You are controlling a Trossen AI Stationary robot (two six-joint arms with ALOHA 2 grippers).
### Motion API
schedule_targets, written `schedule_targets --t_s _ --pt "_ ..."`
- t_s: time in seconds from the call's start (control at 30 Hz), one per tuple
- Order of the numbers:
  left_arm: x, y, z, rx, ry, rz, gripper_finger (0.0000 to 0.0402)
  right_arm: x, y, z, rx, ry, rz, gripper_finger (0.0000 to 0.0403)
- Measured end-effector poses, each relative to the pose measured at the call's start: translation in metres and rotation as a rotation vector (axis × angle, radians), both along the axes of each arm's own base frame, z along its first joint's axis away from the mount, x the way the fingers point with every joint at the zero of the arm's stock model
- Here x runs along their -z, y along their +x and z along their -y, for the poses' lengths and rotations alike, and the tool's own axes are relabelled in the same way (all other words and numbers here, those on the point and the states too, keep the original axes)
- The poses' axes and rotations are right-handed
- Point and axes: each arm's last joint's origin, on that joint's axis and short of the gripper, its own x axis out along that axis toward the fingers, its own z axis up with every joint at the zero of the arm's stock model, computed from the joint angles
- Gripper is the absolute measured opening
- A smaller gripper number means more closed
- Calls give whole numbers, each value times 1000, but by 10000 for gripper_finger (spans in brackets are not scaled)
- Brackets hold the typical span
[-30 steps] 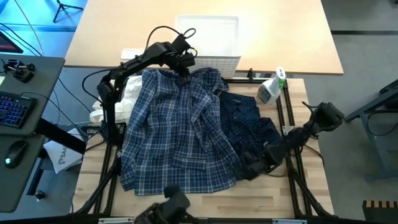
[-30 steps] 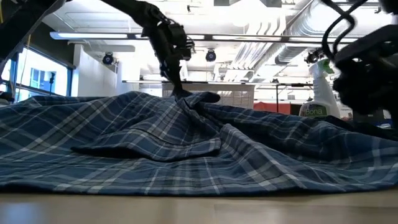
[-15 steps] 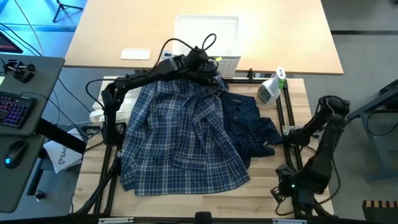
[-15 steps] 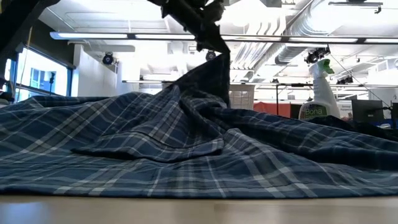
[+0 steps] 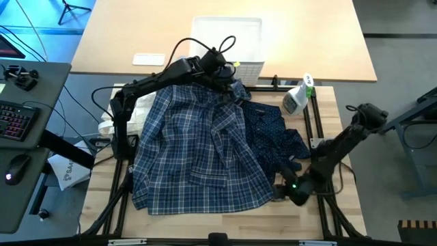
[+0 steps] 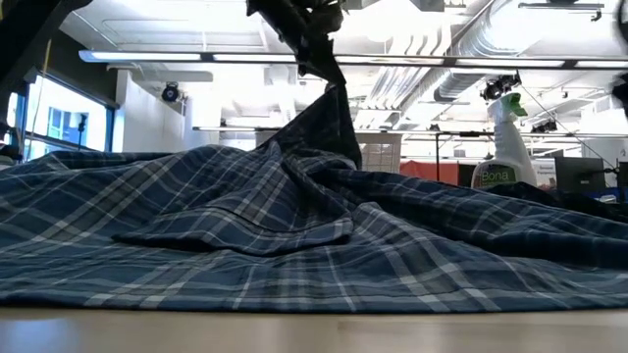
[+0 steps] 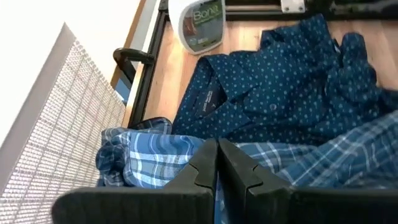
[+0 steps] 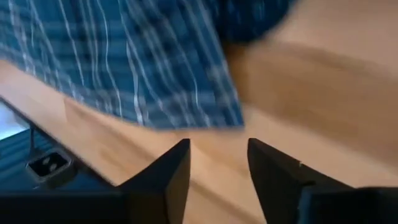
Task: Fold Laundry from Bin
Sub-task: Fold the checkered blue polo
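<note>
Evenly and brightly lit from overhead in the high view, with soft, faint shadows under the plaid shirt (image 5: 198,154) and along the table (image 5: 225,219) edge; blue glow at the far left corner of the room. Strongly backlit in the low view: ceiling light strips blown out to white, the cloth in front dim by contrast, the nearest folds and table edge slightly soft. Overexposed to blank white beside the bin (image 7: 62,118) wall in the left wrist view, otherwise crisp on the dotted shirt (image 7: 280,93) and spray bottle (image 7: 202,25). Heavily smeared by motion blur in the right wrist view, plaid stripes and wood grain streaked, fingers (image 8: 168,180) dark and fairly sharp.
</note>
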Motion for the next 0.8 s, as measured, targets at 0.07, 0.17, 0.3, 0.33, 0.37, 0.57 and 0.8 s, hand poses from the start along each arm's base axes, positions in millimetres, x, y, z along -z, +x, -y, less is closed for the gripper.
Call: schedule_targets --t_s 0.07,0.17,0.3,0.33,0.37,0.57,0.8 --pt "2 -2 0 10 -3 -24 0 1 9 7 -39 -13 3 170" --pt "2 -2 1 44 9 -31 0 7 20 17 -92 -37 -28 169" --pt "2 -2 1 51 12 -33 0 23 31 24 -150 -67 -99 148" --pt "2 -2 1 51 13 -33 0 26 33 25 -160 -65 -107 140" --pt "2 -2 1 52 12 -32 0 29 36 25 -167 -67 -110 131" --pt "1 1 4 39 2 -7 0 33 42 17 -227 -59 -37 26" --pt "-12 16 11 43 46 155 0 1 8 -19 -181 -12 -46 3"
